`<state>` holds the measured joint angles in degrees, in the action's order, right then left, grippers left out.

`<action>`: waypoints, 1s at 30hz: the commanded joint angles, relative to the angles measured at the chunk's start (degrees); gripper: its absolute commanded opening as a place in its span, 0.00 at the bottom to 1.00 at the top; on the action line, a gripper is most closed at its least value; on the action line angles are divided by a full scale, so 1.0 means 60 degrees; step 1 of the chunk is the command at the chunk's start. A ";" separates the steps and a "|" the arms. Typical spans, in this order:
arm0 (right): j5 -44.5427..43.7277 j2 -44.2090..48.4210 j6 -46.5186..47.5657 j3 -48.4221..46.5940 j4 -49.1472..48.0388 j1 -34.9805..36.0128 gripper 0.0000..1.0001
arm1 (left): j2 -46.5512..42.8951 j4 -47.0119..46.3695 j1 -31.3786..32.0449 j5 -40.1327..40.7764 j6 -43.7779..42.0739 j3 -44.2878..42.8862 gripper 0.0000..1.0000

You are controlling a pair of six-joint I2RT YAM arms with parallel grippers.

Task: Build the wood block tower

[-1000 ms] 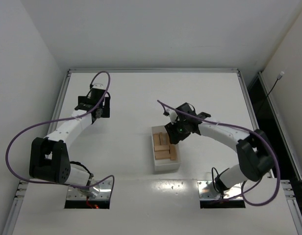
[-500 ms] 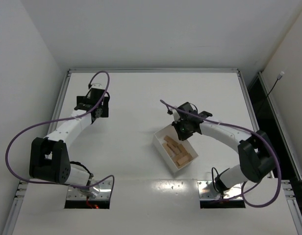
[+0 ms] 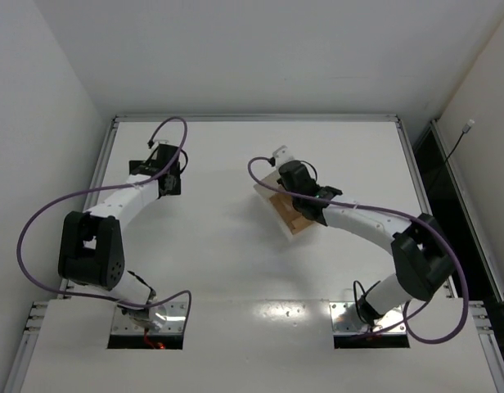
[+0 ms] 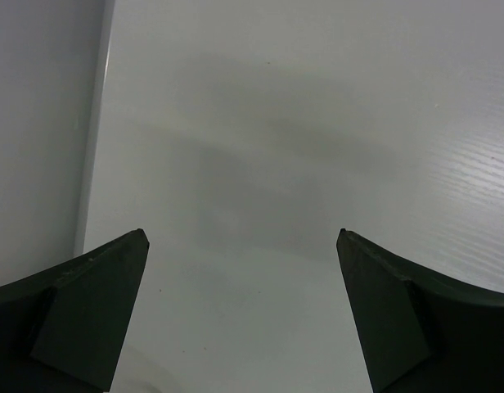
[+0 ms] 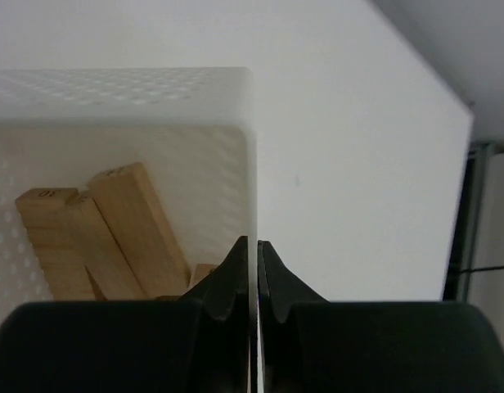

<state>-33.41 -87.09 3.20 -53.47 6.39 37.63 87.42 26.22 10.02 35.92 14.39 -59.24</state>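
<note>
- White walls close in a white table (image 3: pixel 219 270), bare apart from one white tray (image 3: pixel 265 189) near its middle, turned at an angle.
- Right gripper (image 5: pixel 253 246) is clenched on the tray's thin side wall, one finger inside and one outside. Pinching the rim lets the arm move or tip the whole tray, most likely to spill its load onto open table where pieces can be picked up singly.
- Left gripper (image 4: pixel 242 237) hangs with its jaws released and wide, holding nothing, over bare table well to the left, probably kept out of the way.
- Wood blocks (image 5: pixel 137 229) all lie inside the tray: light-tan sticks, long and flat, with dark marks on some ends, leaning across each other in a loose heap at the gripper's end.
- No tower stands yet; stacking has not begun.
</note>
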 commanded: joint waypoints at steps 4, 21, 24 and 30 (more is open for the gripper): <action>-0.2897 -0.1304 0.4994 -0.0141 -0.7075 0.0349 0.00 | 0.0050 0.0128 -0.0103 0.1058 0.0355 -0.0396 1.00; -0.2607 -0.5231 1.4084 0.0416 -1.8409 0.1682 0.00 | 0.0035 0.0215 -0.0996 0.0707 0.0531 -0.0483 1.00; -0.2328 -0.5407 1.4595 -0.0052 -1.8409 0.1784 0.00 | 0.0035 0.0215 -0.1084 0.0707 0.0531 -0.0483 1.00; -0.1085 -0.5625 1.6336 -0.0725 -1.8409 0.1960 0.00 | 0.0035 0.0128 -0.1084 0.0707 0.0531 -0.0483 1.00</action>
<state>-45.28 -121.05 90.80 -53.65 -70.22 48.21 88.38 27.70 4.23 39.92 16.84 -60.12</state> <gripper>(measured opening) 0.007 0.996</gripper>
